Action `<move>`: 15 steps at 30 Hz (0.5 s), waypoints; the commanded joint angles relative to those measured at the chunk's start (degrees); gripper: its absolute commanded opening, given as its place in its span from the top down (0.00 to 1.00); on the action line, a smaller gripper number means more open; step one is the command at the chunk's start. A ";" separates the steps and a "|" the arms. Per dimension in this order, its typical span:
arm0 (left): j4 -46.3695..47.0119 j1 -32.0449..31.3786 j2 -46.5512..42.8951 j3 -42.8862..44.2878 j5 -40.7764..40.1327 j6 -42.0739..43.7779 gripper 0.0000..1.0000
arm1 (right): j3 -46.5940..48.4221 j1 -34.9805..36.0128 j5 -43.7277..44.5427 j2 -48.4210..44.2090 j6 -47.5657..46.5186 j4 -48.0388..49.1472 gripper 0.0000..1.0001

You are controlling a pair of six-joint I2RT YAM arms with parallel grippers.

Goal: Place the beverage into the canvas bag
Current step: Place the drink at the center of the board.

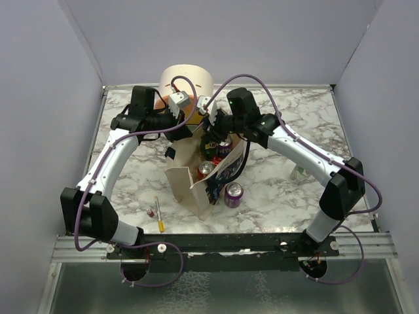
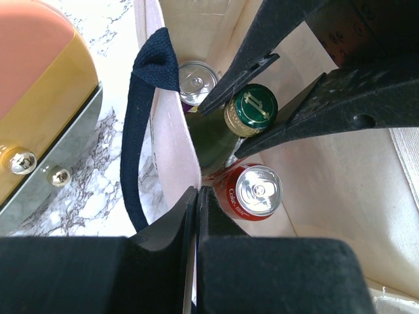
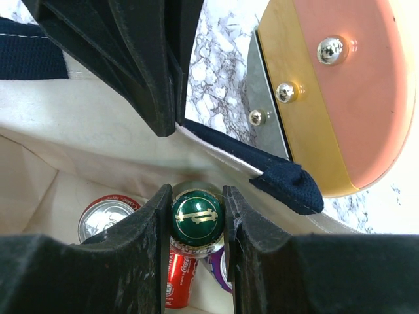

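Note:
The beverage, a dark green bottle with a green and gold cap (image 3: 196,219) (image 2: 252,110) (image 1: 211,145), stands upright inside the open canvas bag (image 1: 190,186). My right gripper (image 3: 196,208) (image 1: 213,135) is shut on the bottle's cap and neck from above. My left gripper (image 2: 196,195) (image 1: 192,129) is shut on the bag's beige cloth rim (image 2: 173,157), beside a navy strap handle (image 2: 145,124). In the bag, a red Coke can (image 2: 256,191) (image 3: 105,216) and a purple can (image 2: 196,78) (image 3: 219,269) stand close beside the bottle.
The rounded cream-and-orange drawer box (image 1: 186,82) (image 2: 39,98) (image 3: 340,85) stands just behind the bag. On the marble table lie a purple can (image 1: 234,194), a yellow pen (image 1: 159,214), a small red item (image 1: 151,212) and a small clear bottle (image 1: 299,173).

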 commanded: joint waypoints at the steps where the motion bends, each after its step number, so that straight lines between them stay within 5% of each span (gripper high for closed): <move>1: -0.12 0.03 0.66 -0.28 -0.64 0.46 1.00 | -1.34 -0.27 -2.03 -0.46 -2.17 0.57 0.99; 15: 2.11 0.03 0.71 0.31 0.03 -0.74 1.00 | 13.04 -0.32 0.75 -1.74 5.16 3.61 0.99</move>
